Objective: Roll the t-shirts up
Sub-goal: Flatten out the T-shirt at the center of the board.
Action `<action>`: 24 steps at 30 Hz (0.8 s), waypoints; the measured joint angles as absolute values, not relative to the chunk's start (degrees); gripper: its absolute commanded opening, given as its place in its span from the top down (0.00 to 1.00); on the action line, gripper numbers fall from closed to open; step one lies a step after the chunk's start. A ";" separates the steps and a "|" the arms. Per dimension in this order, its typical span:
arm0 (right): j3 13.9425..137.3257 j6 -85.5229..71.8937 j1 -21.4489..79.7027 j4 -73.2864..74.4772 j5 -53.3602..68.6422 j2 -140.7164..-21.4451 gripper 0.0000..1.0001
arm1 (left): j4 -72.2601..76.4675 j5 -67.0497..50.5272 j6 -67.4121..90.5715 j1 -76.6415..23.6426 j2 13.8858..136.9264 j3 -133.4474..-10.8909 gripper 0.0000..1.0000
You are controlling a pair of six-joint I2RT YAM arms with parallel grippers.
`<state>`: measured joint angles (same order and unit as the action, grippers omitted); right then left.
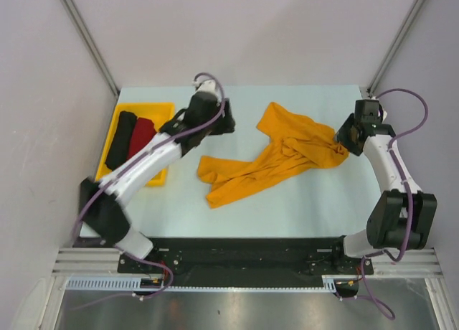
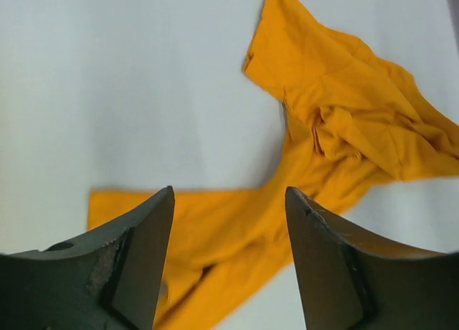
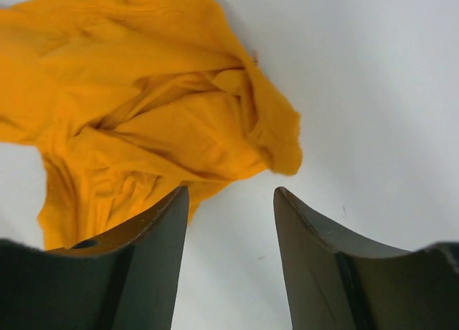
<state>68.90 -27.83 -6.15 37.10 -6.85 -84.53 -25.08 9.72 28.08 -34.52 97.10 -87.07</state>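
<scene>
The mustard orange-yellow t-shirt [image 1: 276, 156] lies crumpled and stretched across the middle of the table; it also shows in the left wrist view [image 2: 337, 122] and the right wrist view [image 3: 143, 115]. My left gripper [image 1: 228, 122] is open and empty, above the table just left of the shirt's far part; its jaws [image 2: 229, 201] frame the shirt's lower strip. My right gripper [image 1: 343, 138] is open and empty at the shirt's right end; between its jaws [image 3: 231, 197] is bare table, with the cloth just beyond. A dark red rolled shirt [image 1: 141, 138] and a black rolled shirt [image 1: 122, 138] lie in the tray.
A rigid yellow plastic tray [image 1: 157, 109] stands at the table's left side holding the two rolls. Grey walls and metal posts enclose the table at back and sides. The arm bases sit at the near edge.
</scene>
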 measured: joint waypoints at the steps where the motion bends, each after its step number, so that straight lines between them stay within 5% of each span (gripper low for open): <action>1: 68.88 -27.83 -5.10 37.28 -7.42 -83.15 0.43 | -24.18 11.73 28.86 -35.24 90.63 -82.00 0.37; 5: 68.77 -27.88 -0.27 37.82 -9.52 -77.95 0.44 | -21.76 15.90 31.53 -41.41 72.93 -62.83 0.45; 11: 68.69 -28.05 4.91 38.46 -12.21 -74.56 0.44 | -24.51 17.91 34.46 -51.57 73.19 -47.48 0.51; 24: 64.49 -28.95 6.33 38.96 -11.60 -74.35 0.44 | -26.26 23.00 37.52 -55.70 77.25 -45.19 0.51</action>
